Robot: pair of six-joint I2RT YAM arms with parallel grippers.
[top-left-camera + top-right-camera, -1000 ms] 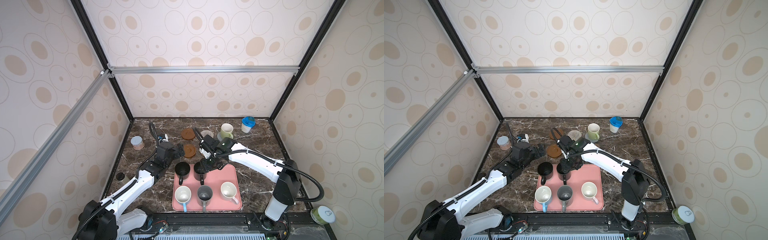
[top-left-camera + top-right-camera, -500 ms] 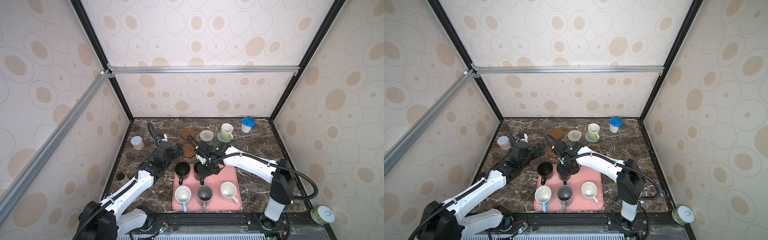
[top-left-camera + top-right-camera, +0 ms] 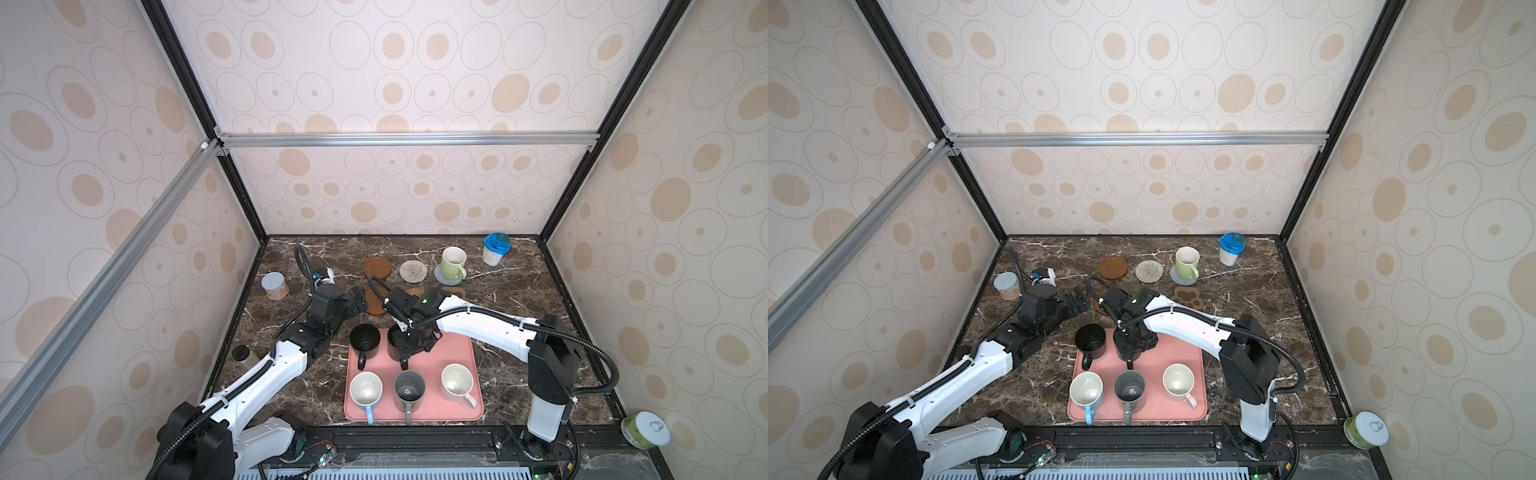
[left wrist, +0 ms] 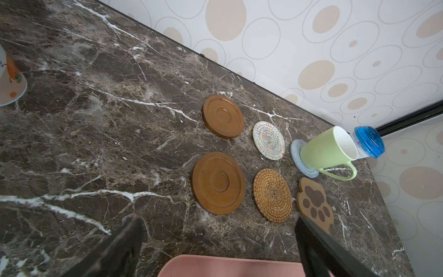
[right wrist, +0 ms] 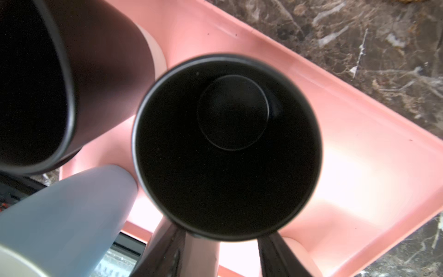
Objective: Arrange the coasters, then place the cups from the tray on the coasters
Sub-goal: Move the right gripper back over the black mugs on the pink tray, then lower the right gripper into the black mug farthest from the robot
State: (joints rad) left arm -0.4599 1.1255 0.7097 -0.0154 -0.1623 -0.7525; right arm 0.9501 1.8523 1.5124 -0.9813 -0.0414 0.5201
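Note:
Six coasters lie in two rows at the back: a brown disc (image 4: 223,116), a whitish woven one (image 4: 268,140), a grey-blue one (image 4: 297,156) under the light green cup (image 3: 454,262), a second brown disc (image 4: 218,182), a rattan round (image 4: 272,194) and a paw (image 4: 314,201). The pink tray (image 3: 465,353) holds two black cups (image 3: 365,340) (image 5: 227,144), a light blue (image 3: 365,390), a dark grey (image 3: 409,388) and a pale pink one (image 3: 457,380). My right gripper (image 5: 223,242) hangs over the middle black cup, jaws apart at its rim. My left gripper (image 4: 218,223) hovers wide open before the coasters.
A blue-lidded white tub (image 3: 494,249) stands at the back right and a grey-lidded jar (image 3: 275,286) at the back left. A small dark-capped item (image 3: 240,353) sits by the left wall. A green can (image 3: 646,430) lies outside the enclosure.
My right arm sank a little over the tray's middle black cup. The left arm stayed put.

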